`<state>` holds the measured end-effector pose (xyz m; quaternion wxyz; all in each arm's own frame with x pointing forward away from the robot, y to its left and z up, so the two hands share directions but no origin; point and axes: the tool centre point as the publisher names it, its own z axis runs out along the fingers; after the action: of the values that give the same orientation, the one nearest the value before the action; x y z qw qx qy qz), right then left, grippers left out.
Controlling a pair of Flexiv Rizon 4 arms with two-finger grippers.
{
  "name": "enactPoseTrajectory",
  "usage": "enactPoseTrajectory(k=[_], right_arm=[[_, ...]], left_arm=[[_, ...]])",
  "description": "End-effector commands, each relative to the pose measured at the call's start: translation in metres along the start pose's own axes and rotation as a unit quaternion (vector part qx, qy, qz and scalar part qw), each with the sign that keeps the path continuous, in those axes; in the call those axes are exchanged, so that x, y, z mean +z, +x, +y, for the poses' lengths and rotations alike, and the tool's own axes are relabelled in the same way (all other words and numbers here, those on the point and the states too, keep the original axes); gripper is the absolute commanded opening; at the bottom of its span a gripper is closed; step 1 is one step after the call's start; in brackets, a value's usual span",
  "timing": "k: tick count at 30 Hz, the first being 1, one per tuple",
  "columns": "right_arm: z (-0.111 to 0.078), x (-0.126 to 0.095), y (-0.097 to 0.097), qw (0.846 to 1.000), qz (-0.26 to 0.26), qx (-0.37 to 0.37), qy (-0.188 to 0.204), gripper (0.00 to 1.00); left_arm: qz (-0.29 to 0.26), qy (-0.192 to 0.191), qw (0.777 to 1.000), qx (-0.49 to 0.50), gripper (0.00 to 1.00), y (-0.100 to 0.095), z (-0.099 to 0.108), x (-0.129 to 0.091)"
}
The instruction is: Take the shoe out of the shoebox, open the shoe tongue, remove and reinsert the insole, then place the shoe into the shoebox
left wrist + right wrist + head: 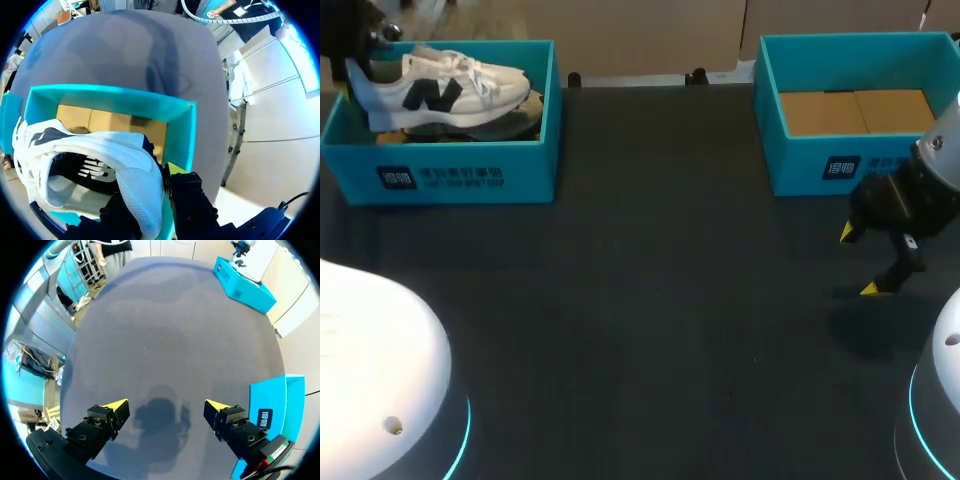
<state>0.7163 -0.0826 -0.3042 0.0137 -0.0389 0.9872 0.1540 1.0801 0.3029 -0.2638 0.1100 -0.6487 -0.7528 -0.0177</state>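
lifting the sneaker [440,88] out of the left shoebox [470,165] is, as i judge it, the step in hand. the white sneaker sits at the upper left of the head view, held nearly level, its toe a little higher than its heel. the left gripper [360,52] is clamped on the heel collar; in the left wrist view the heel fabric is pinched between its two fingers.

the right gripper [860,261] hangs over bare tabletop [650,300] at the right of the frame, just in front of the right shoebox [820,165]. its yellow tips are spread wide with nothing between them.

the next move likely calls for raising the sneaker clear of the box wall and bringing it to the middle of the tabletop. there the free gripper could reach the tongue. a grip on the heel alone may let the toe swing or catch the rim.
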Motion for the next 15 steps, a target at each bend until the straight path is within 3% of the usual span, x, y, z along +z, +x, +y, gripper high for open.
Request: enactPoseTrajectory(k=[1,10,12,15], right_arm=[[0.000,0.000,0.001,1.000,-0.001,0.000,0.001,1.00],[0.000,0.000,0.001,1.000,-0.001,0.000,0.001,1.00],[0.000,0.000,0.001,1.000,-0.001,0.000,0.001,1.00],[0.000,0.000,0.001,1.000,-0.001,0.000,0.001,1.00]], left_arm=[[0.005,-0.010,1.000,0.001,0.00,0.002,-0.020,-0.035],[0.013,-0.016,1.000,0.014,0.00,-0.005,-0.056,-0.094],[0.012,-0.032,0.999,0.016,0.00,-0.010,-0.067,-0.119],[0.012,-0.032,0.999,0.016,0.00,-0.010,-0.067,-0.119]])
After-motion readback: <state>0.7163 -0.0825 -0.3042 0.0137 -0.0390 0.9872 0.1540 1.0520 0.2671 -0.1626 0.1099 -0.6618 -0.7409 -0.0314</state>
